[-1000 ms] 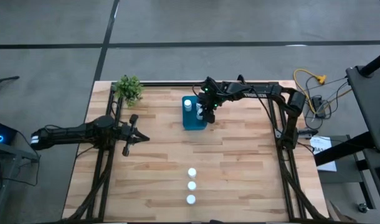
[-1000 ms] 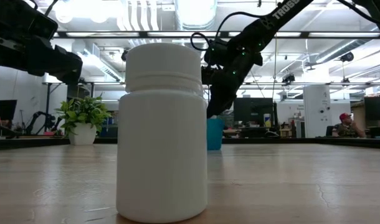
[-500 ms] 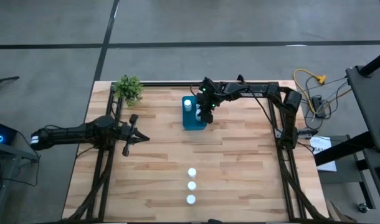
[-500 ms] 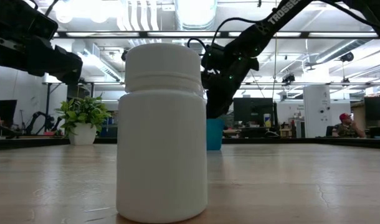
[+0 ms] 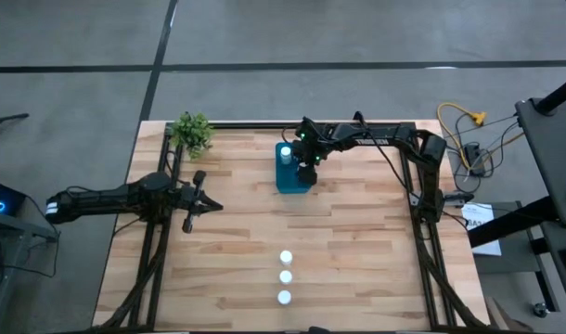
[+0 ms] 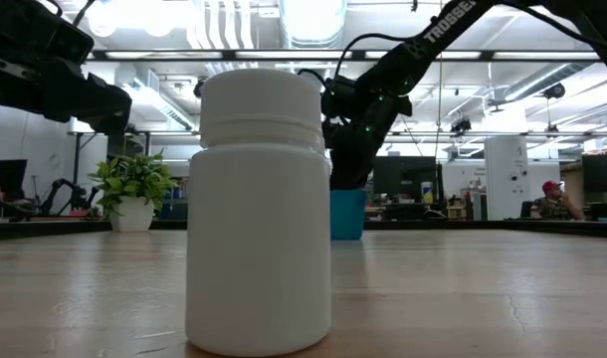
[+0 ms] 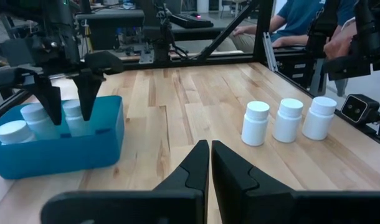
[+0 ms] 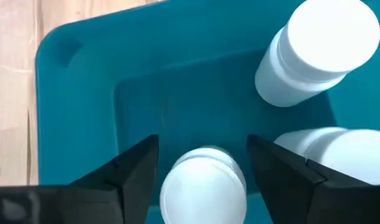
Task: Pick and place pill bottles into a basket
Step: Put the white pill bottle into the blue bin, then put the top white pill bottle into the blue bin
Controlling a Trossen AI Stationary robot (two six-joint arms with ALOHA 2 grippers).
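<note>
The teal basket [image 5: 285,181] stands at the table's far middle with three white pill bottles in it [image 8: 324,50], [image 8: 346,155], [image 8: 204,186]. My right gripper [image 8: 202,149] reaches down into the basket, open, one finger on either side of the third bottle's cap; it also shows in the left wrist view [image 7: 70,118]. Three more bottles stand upright in a row near the front edge [image 5: 286,257], [image 5: 286,276], [image 5: 284,297]. My left gripper [image 5: 212,207] waits shut and empty over the table's left part.
A small potted plant [image 5: 192,132] stands at the far left corner. Black frame struts run along both table sides [image 5: 422,186]. In the low view the nearest bottle [image 6: 259,209] fills the foreground. People sit beyond the table [image 7: 302,18].
My right gripper has come down with a white bottle from above the basket's rim into the basket, where the bottle now stands. The basket has shifted slightly toward the table's right edge.
</note>
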